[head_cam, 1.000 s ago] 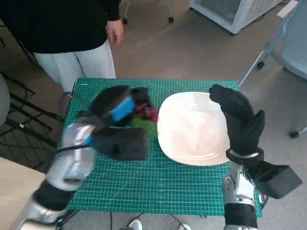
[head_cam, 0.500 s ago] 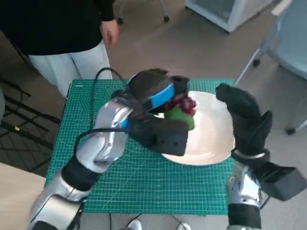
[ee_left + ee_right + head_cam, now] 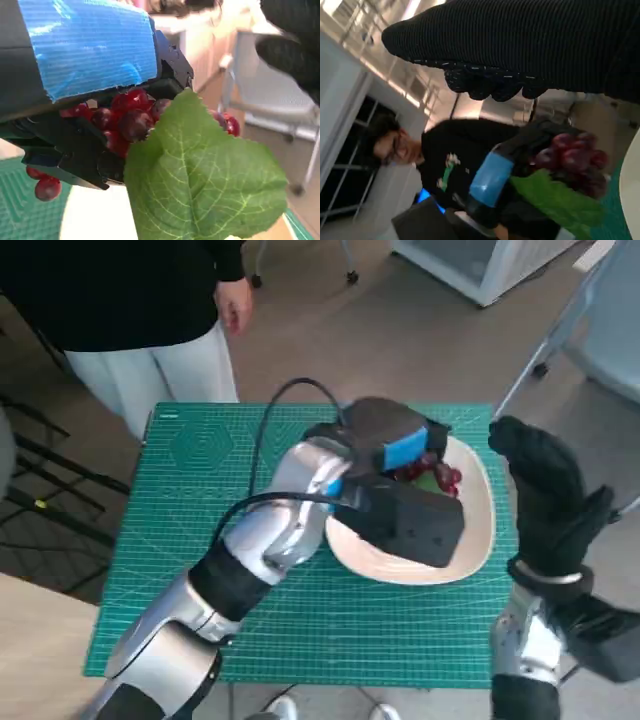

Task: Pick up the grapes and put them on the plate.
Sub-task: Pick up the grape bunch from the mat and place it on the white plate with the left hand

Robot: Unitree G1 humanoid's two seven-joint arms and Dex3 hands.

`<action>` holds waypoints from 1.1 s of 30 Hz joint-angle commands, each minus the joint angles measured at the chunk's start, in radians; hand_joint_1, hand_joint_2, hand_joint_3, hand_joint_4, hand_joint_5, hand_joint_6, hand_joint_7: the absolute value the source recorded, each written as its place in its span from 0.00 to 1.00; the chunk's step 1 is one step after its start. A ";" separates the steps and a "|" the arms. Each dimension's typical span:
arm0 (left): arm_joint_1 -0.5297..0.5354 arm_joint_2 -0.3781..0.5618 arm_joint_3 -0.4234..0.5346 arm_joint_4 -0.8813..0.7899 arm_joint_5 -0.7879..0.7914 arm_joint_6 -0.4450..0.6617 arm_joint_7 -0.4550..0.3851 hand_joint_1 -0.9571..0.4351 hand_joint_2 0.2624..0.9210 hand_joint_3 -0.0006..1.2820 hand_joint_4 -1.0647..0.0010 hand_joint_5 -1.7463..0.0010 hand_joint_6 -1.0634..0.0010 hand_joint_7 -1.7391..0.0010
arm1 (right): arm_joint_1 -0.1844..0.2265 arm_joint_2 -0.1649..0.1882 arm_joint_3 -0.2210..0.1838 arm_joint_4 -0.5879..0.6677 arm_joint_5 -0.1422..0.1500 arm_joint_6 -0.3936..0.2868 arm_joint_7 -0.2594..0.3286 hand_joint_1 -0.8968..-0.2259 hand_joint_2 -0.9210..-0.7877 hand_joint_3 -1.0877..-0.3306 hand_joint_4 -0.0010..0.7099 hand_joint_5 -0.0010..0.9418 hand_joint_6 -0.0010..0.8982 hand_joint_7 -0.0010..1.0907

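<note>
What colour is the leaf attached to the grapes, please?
Green, with pale veins; the leaf shows best in the left wrist view, beside the dark red grapes.

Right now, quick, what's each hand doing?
Left hand: holding the grapes over the plate.
Right hand: open, holding nothing.

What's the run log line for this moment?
left hand: holds grapes over plate | right hand: raised beside plate, holds nothing | grapes not released
</note>
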 commanded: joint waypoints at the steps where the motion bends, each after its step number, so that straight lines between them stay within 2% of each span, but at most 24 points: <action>1: -0.061 -0.034 -0.005 0.072 -0.012 -0.003 -0.003 0.69 1.00 0.15 0.53 0.17 0.48 0.33 | 0.032 0.003 -0.007 -0.004 -0.019 -0.013 -0.035 0.38 0.00 0.50 0.64 0.00 0.14 0.30; 6: -0.062 -0.053 0.013 0.113 -0.042 -0.027 0.021 0.69 1.00 0.16 0.56 0.12 0.46 0.38 | 0.041 0.006 -0.006 -0.009 -0.030 -0.018 -0.059 0.38 0.00 0.50 0.64 0.00 0.14 0.30; 10: -0.060 -0.062 0.013 0.136 -0.054 -0.041 0.047 0.69 1.00 0.18 0.58 0.17 0.54 0.26 | 0.049 0.006 0.000 -0.023 -0.033 -0.010 -0.073 0.38 0.00 0.50 0.64 0.00 0.15 0.31; 16: -0.060 -0.065 0.002 0.157 -0.049 -0.056 0.068 0.69 1.00 0.30 0.71 0.11 0.71 0.13 | 0.061 0.007 0.011 -0.040 -0.038 -0.003 -0.089 0.38 0.00 0.49 0.64 0.00 0.14 0.31; 21: -0.060 -0.062 -0.001 0.163 -0.046 -0.059 0.071 0.69 1.00 0.36 0.79 0.06 0.79 0.07 | 0.067 0.007 0.018 -0.045 -0.046 -0.003 -0.097 0.38 0.00 0.49 0.64 0.00 0.14 0.31; 25: -0.061 -0.055 -0.003 0.168 -0.048 -0.066 0.061 0.69 1.00 0.35 0.79 0.06 0.79 0.08 | 0.067 0.006 0.023 -0.042 -0.051 -0.005 -0.101 0.38 0.00 0.49 0.64 0.00 0.14 0.31; 30: -0.064 -0.053 0.009 0.187 -0.077 -0.077 0.022 0.70 0.99 0.28 0.68 0.13 0.70 0.16 | 0.062 0.006 0.025 -0.029 -0.048 -0.010 -0.097 0.38 0.00 0.49 0.63 0.00 0.13 0.31; 32: -0.067 -0.055 0.020 0.197 -0.099 -0.078 -0.005 0.78 0.94 0.28 0.60 0.15 0.69 0.39 | 0.060 0.007 0.026 -0.024 -0.046 -0.012 -0.094 0.38 0.00 0.48 0.63 0.00 0.13 0.32; 33: -0.068 -0.056 0.023 0.203 -0.109 -0.081 -0.016 0.84 0.90 0.29 0.56 0.17 0.68 0.54 | 0.058 0.008 0.027 -0.021 -0.045 -0.013 -0.093 0.38 0.00 0.48 0.63 0.00 0.13 0.32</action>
